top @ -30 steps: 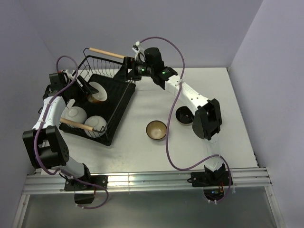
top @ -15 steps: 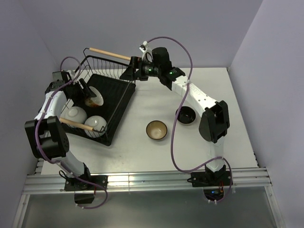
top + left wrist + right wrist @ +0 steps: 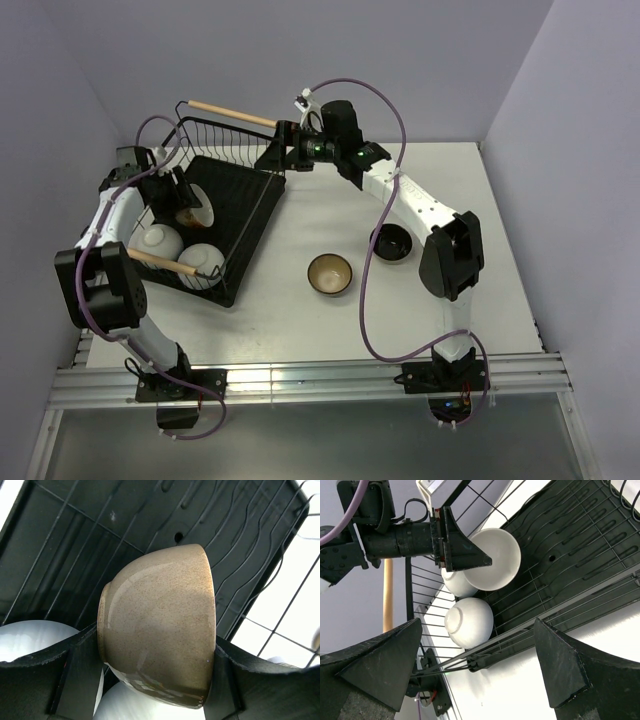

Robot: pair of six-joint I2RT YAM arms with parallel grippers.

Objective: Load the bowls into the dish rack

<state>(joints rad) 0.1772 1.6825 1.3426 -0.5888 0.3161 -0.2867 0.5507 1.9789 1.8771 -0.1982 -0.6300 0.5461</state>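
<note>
left fingers (image 3: 77, 680) clamped on beige bowl (image 3: 160, 625) in dish rack (image 3: 250, 210) — right fingers (image 3: 380, 665) spread wide, empty

white table (image 3: 300, 310): dish rack (image 3: 245, 235), brown bowl (image 3: 329, 273), black bowl (image 3: 389, 243).

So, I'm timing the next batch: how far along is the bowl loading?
Done: two white ceramic bowls sit upside down in the black wire dish rack. In hand: the left arm's jaws grip a beige ceramic bowl, tipped on its side inside the rack. Remaining: the brown bowl with tan inside and the glossy black bowl on the table; the right arm's jaws stand open, empty.
</note>
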